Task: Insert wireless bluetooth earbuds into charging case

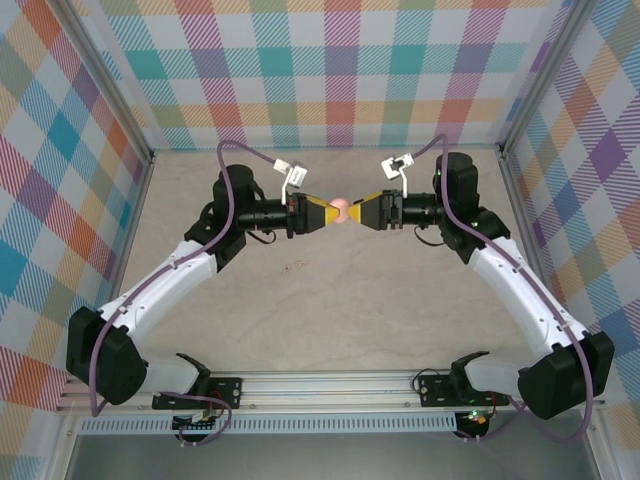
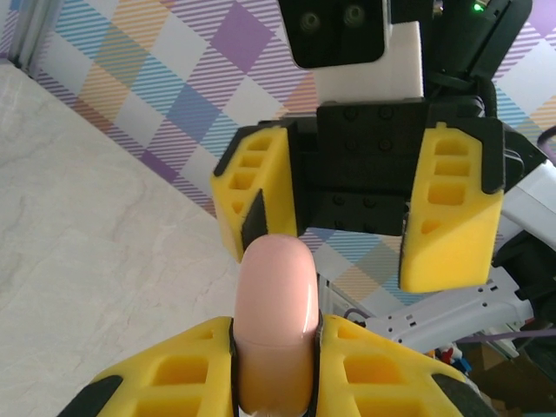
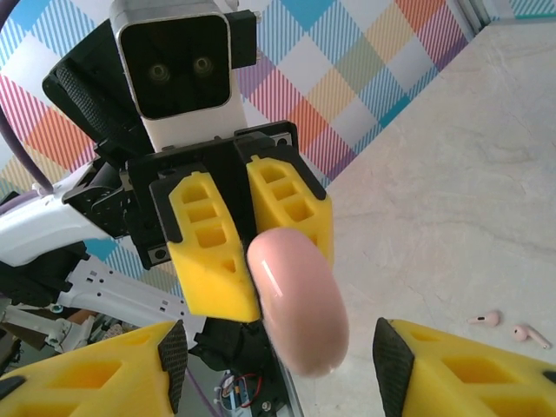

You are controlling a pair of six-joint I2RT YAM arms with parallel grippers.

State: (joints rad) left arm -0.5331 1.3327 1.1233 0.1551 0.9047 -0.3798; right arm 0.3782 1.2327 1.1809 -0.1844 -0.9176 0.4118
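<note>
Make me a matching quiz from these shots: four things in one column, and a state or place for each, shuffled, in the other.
1 left gripper
2 right gripper
3 charging case
4 pink earbuds

A lying on the table
B open, fingers wide apart
C pale pink, held up in the air
D shut on the charging case

Pairs: 1-D, 2-B, 3-C, 4-A

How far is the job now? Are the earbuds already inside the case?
Done: the left gripper holds the pink case off the table. In hand: the open right gripper faces it. Left: two pink earbuds lie on the table; the case looks closed.
</note>
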